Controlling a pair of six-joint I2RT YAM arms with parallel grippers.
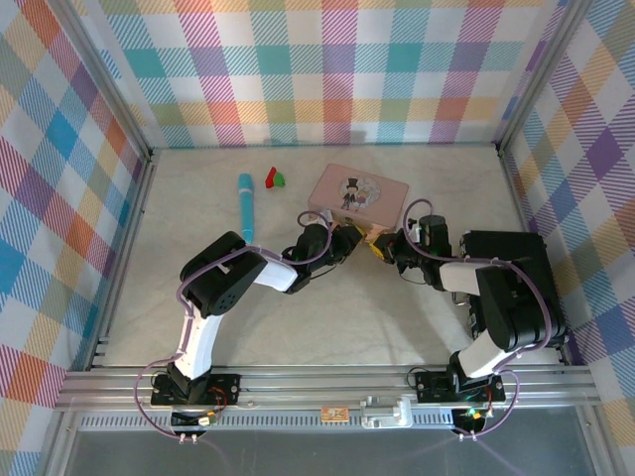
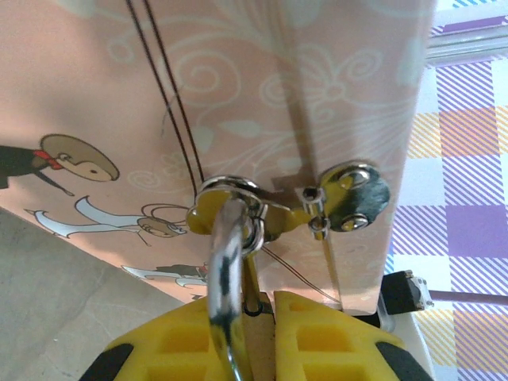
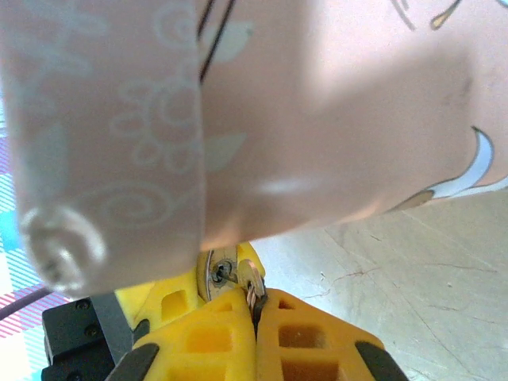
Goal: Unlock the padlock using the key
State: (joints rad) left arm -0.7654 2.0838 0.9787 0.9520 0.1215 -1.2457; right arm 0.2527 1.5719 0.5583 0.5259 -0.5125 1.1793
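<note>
**Both grippers clamped at the pink box's hasp**

The left gripper [image 2: 250,308] has its yellow fingers closed on the padlock [image 2: 225,254]. The silver shackle rises from between them and hooks through the ring of the brass hasp [image 2: 317,208] just ahead. The padlock's body is hidden between the fingers and cut off by the bottom edge of the left wrist view.

The right gripper [image 3: 255,308] has its fingers pressed together, pinching the key [image 3: 252,282]. Just a short tan stub of it pokes out at the fingertips. Right beside that stub, a little to the left, sits the padlock's [image 3: 216,274] round keyhole face. Whether the key's tip is inside the keyhole cannot be made out, as the spot is small, shaded and partly covered.

Beyond both sets of fingers stands the wall of the pink box [image 2: 278,95], blurred and very close in the right wrist view. From above, the two grippers meet nose to nose at its near side. The pale table [image 3: 413,270] lies below, and a turquoise pen [image 1: 245,206] rests well off to the left gripper's left.
</note>
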